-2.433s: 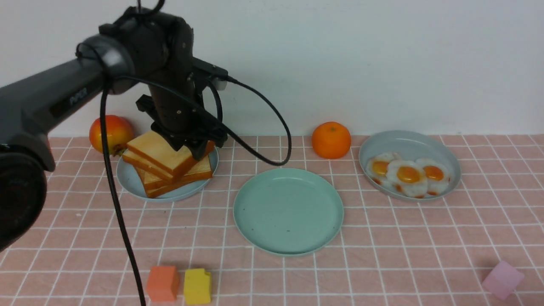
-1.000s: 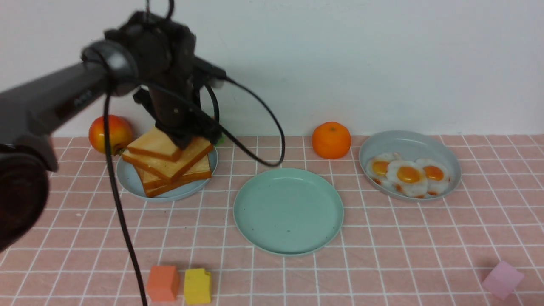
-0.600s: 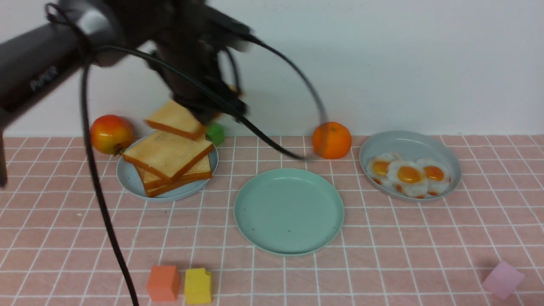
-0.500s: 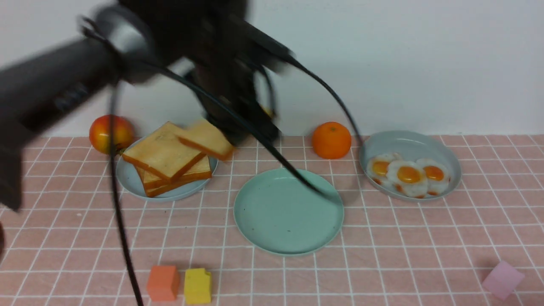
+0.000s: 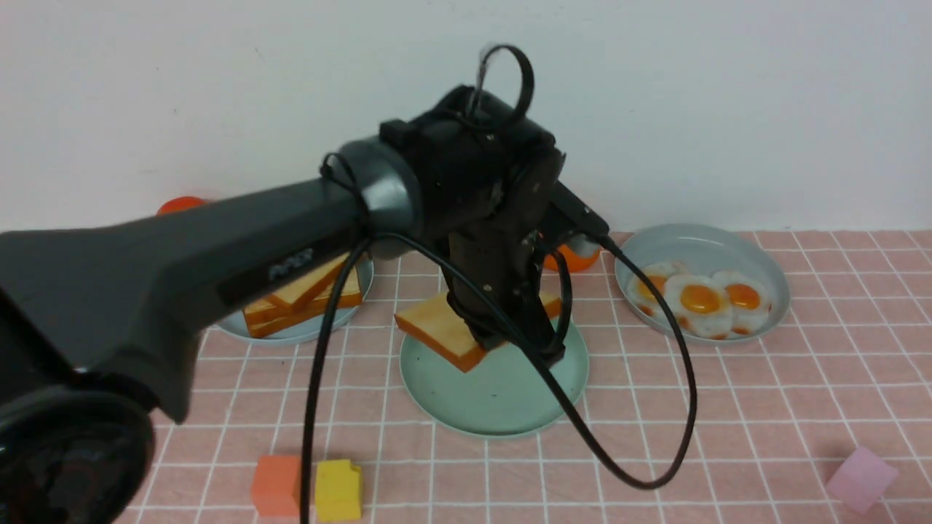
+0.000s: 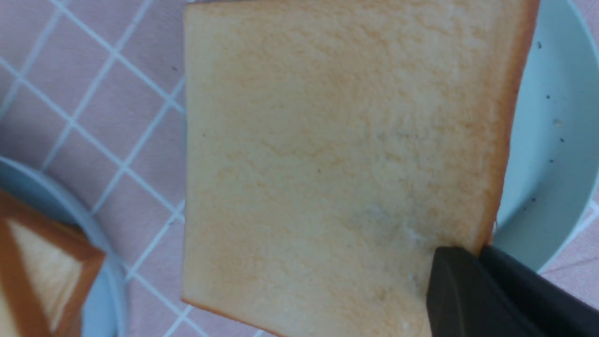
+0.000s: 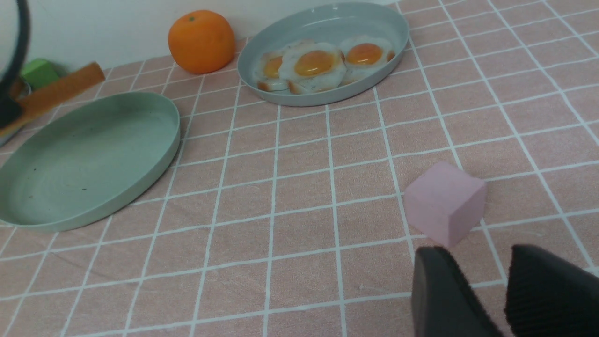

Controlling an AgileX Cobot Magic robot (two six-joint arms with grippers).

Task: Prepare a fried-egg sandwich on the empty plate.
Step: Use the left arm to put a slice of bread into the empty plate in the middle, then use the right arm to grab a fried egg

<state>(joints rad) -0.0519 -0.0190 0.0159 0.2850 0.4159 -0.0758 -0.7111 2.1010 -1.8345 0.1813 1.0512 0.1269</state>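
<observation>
My left gripper [image 5: 510, 336] is shut on one corner of a toast slice [image 5: 440, 329] and holds it tilted just above the mint-teal plate [image 5: 495, 397]. In the left wrist view the slice [image 6: 337, 140] fills the frame, with the plate [image 6: 554, 140] beneath it and the gripper [image 6: 482, 250] clamped on its edge. Three fried eggs [image 5: 700, 298] lie in the grey-blue dish [image 5: 775, 280] at the right. My right gripper [image 7: 486, 262] is open and empty, low over the table, and is out of the front view. The right wrist view also shows the plate [image 7: 89, 154] and the eggs [image 7: 318, 63].
More toast slices [image 5: 306, 298] sit stacked on a pale blue plate [image 5: 291, 335] at the left. An orange [image 7: 201, 41] stands behind the teal plate. A pink cube [image 7: 444, 201] lies right before my right gripper. Orange [image 5: 277, 484] and yellow [image 5: 338, 489] cubes sit at the front left.
My left gripper has lifted the top toast slice off the stack and carried it right to above the mint-teal plate. The eggs and the dishes have not moved.
</observation>
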